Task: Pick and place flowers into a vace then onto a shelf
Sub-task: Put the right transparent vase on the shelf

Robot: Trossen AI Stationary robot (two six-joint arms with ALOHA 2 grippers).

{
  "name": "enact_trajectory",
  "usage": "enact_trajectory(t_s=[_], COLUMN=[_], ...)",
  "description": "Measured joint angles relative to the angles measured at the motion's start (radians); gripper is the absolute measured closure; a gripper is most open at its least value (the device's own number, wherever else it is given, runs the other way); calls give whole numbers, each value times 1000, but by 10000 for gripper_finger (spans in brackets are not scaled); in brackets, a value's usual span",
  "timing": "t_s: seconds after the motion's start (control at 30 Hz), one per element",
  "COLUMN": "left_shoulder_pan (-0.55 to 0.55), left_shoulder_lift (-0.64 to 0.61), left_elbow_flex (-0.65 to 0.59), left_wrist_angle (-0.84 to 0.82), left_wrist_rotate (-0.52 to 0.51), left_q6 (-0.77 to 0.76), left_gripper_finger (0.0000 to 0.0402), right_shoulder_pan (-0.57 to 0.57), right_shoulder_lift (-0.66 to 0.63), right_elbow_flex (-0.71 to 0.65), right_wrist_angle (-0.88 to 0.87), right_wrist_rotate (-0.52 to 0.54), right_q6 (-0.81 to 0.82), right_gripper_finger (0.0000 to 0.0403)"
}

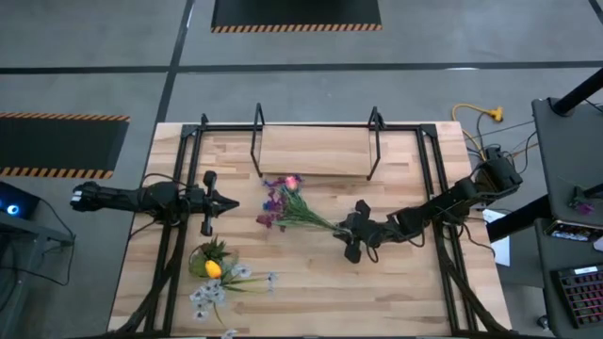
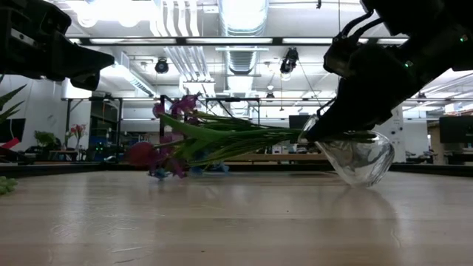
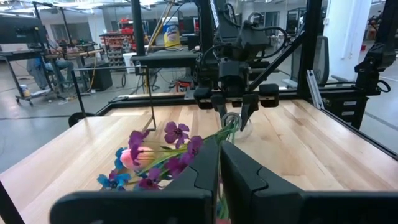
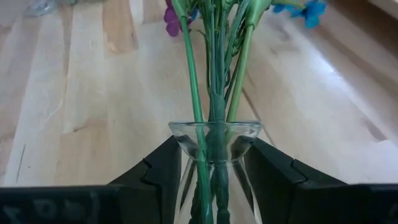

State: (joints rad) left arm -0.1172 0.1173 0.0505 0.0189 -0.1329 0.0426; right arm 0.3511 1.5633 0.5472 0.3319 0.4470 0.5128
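From overhead I see my right claw (image 1: pixel 356 229) near the centre of the counter (image 1: pixel 311 282), clamped on the neck of the vace (image 1: pixel 345 229), which lies on its side. The flowers (image 1: pixel 287 202) fan out of it toward ten o'clock, their heads just short of the shelf (image 1: pixel 314 151) at twelve o'clock. My left claw (image 1: pixel 226 202) waits at nine o'clock of the bouquet, fingers clenched on nothing. A loose bunch of white and yellow flowers (image 1: pixel 215 280) lies at seven o'clock on the counter.

At counter level, the vace (image 2: pixel 361 157) is tipped over, its round belly touching the wood, with my right claw (image 2: pixel 319 133) gripping it at the mouth. The stems (image 2: pixel 236 140) run level out toward nine o'clock, and the purple and pink heads hang just above the counter.

Through the left wrist, its own fingers (image 3: pixel 245 177) are pressed together, and beyond them the right claw (image 3: pixel 233 115) holds the vace from above.

Through the right wrist, both fingers (image 4: pixel 163 168) flank the clear glass rim (image 4: pixel 216 132), with green stems passing straight through the mouth.
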Motion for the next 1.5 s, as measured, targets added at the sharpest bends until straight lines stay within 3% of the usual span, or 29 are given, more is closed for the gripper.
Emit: enact_trajectory(t_s=[0.9,1.3,1.5], left_shoulder_pan=[0,0,0], left_shoulder_lift=[0,0,0], left_elbow_flex=[0,0,0], left_wrist_angle=[23,23,23], left_wrist_rotate=[0,0,0], left_q6=[0,0,0], left_gripper_finger=[402,402,402], right_shoulder_pan=[57,54,51], right_shoulder_lift=[-303,-291,-218], right_elbow_flex=[-67,-68,-82], right_wrist_angle=[70,405,689], right_wrist_rotate=[212,257,263], right_q6=[-164,-487,-625], right_gripper_finger=[259,259,259])
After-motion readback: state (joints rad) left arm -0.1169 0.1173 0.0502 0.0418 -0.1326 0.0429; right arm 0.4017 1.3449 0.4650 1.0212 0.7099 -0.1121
